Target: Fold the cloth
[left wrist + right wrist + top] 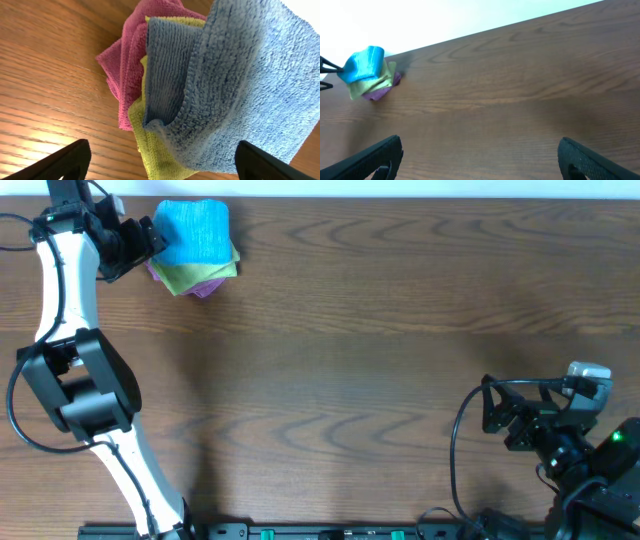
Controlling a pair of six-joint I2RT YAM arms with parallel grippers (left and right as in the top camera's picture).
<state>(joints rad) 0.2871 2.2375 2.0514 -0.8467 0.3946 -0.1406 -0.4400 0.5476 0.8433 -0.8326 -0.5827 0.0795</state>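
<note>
The sky-blue cloth lies folded on top of a light green cloth and a purple cloth at the table's far left. My left gripper is open at the stack's left edge. In the left wrist view the blue cloth bulges up in a loose fold over the green cloth and the purple cloth, and my open fingers stand wide on either side, holding nothing. My right gripper is open and empty at the near right, far from the cloths. No white tag shows.
The stack sits close to the table's far edge. In the right wrist view the blue cloth shows far off at the left, and bare brown wood lies between my right fingers.
</note>
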